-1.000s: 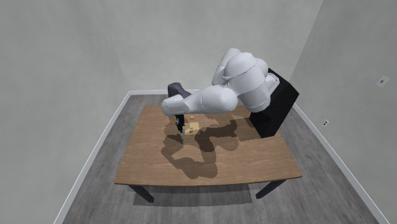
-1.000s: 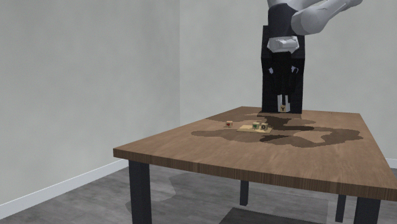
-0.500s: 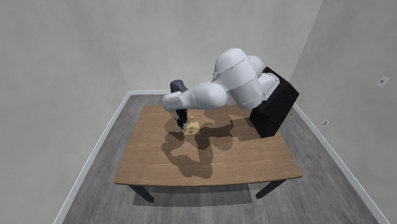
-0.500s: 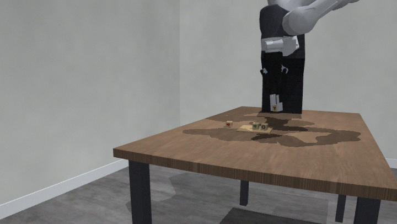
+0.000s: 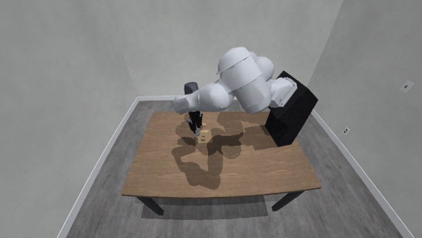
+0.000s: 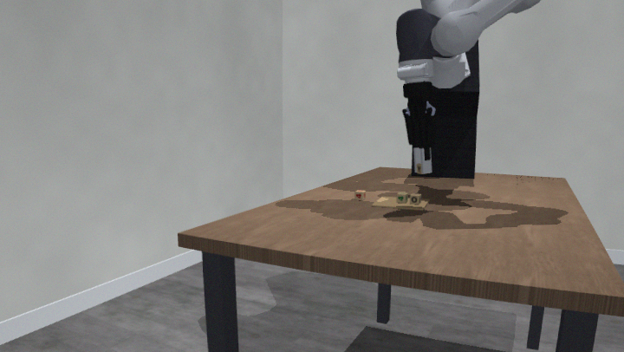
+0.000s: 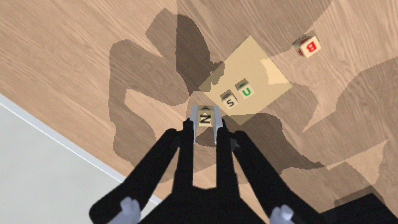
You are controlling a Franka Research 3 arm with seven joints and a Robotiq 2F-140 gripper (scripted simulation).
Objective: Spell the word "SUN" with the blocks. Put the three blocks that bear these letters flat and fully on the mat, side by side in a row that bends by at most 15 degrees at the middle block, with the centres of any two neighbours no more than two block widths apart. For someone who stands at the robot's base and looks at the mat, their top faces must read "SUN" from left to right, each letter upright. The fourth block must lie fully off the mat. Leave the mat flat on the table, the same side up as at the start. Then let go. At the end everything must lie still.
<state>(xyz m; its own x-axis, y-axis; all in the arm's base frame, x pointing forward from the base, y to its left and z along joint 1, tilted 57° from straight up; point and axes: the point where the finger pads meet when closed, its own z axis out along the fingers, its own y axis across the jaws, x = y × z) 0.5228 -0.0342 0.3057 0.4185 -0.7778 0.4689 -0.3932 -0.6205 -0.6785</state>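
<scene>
My gripper [image 7: 205, 112] is shut on the N block [image 7: 205, 118] and holds it well above the table, beside the near corner of the tan mat. The same block shows between my fingers in the exterior view [image 6: 422, 166]. On the mat lie the S block [image 7: 229, 100] and the green U block [image 7: 246, 89], side by side and touching or nearly so. They also show in the exterior view, where the green-marked block [image 6: 401, 198] is left of the dark-marked block [image 6: 414, 198]. The red B block [image 7: 307, 47] lies on the bare table off the mat.
The robot's black base pedestal [image 5: 291, 109] stands at the table's right rear edge. In the wrist view the table edge and grey floor [image 7: 45, 175] are at the lower left. The arm [image 5: 233, 85] casts dark shadows over the mat area.
</scene>
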